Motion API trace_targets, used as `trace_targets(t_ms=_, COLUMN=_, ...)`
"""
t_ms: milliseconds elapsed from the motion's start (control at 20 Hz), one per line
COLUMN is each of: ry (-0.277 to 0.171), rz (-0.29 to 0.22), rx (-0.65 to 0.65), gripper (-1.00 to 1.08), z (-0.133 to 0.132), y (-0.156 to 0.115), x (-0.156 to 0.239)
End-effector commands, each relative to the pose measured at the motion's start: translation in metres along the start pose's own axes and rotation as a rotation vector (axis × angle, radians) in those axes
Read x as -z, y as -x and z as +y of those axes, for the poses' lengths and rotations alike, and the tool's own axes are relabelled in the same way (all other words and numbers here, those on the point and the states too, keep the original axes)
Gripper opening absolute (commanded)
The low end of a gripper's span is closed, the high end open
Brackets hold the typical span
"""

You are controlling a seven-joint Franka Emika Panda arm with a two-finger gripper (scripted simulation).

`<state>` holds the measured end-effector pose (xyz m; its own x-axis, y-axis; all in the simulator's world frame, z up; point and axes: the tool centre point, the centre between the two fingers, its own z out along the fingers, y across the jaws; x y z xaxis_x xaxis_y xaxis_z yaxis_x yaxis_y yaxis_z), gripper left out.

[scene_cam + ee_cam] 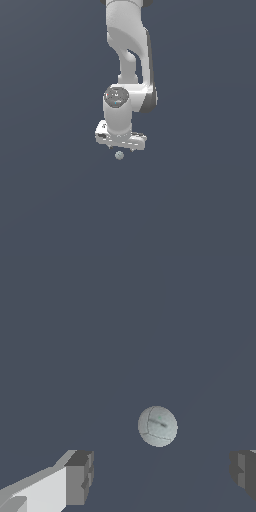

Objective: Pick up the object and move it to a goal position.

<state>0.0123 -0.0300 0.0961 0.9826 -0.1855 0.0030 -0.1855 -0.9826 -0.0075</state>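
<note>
Jaws (160, 476) wide apart, holding nothing. Ball (157, 426) rests on desk (100, 331) just ahead of gap between fingers (80, 476), not yet inside.

Advice: centre gap over ball first, then descend straight. Close slowly; small round ball probably rolls away if one finger touches early.

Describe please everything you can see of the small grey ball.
The small pale grey matte ball is round, with faint seam-like lines and a short dark mark on its surface. It lies on the plain dark grey ground, just below the white end effector in the exterior view. The end effector's fingers are spread apart; nothing touches the ball.
</note>
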Motion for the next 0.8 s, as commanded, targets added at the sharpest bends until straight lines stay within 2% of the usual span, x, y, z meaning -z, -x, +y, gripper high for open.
trace_targets(t_ms=0, ry=0.004, rz=-0.001, rx=-0.031, gripper=1.00, z=0.006, y=-0.001, x=-0.013)
trace_targets(t_ms=750, ry=0.007, rz=-0.003, rx=-0.056, gripper=1.00, z=0.012, y=0.000, x=-0.045)
